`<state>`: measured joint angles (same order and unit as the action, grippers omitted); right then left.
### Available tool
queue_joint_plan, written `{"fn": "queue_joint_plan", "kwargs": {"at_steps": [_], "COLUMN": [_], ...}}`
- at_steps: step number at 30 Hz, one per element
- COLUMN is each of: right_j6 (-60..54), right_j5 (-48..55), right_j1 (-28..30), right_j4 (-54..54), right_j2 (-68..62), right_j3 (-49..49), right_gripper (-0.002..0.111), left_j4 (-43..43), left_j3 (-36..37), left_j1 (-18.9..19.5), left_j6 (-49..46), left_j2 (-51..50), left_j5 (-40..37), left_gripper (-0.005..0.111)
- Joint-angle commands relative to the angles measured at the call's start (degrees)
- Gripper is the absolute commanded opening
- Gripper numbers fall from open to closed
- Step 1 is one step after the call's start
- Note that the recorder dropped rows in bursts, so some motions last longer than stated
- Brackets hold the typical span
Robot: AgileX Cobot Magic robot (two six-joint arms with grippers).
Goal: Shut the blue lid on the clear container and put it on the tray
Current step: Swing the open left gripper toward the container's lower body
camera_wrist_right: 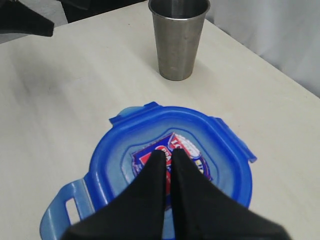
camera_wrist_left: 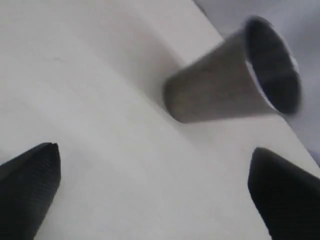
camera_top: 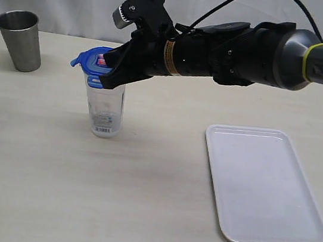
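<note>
The clear container stands upright on the table, left of centre, with the blue lid sitting on its mouth. My right gripper reaches across from the right and rests its shut tips on the lid. In the right wrist view the two black fingers lie together over the red-blue sticker on the lid, holding nothing; the lid's flaps stick outward. The white tray lies flat at the right. My left gripper is open over bare table, out of the exterior view.
A steel cup stands at the back left, also seen in the right wrist view as the cup beyond the lid and in the left wrist view as the cup. A pale curtain hangs behind the table.
</note>
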<state>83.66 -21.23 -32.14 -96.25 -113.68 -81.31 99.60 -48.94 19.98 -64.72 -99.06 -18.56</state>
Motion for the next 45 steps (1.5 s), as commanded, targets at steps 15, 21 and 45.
{"fn": "queue_joint_plan", "kwargs": {"at_steps": [15,21,45], "right_j6": [-0.77,-1.39,-1.39], "right_j5": [0.54,0.54,0.54], "right_j1": [0.07,0.07,0.07], "right_j4": [-1.07,-1.07,-0.67], "right_j2": [0.10,0.10,0.10], "right_j3": [0.05,0.05,0.05], "right_gripper": [0.004,0.004,0.004], "left_j4": [-118.88,-127.89,-140.06], "left_j3": [15.79,18.16,20.64], "left_j1": [-20.32,-19.35,-19.35], "left_j6": [80.07,80.79,63.02], "left_j2": [-0.30,-0.45,-17.44], "left_j5": [68.04,59.93,87.22], "left_gripper": [0.105,0.105,0.105]}}
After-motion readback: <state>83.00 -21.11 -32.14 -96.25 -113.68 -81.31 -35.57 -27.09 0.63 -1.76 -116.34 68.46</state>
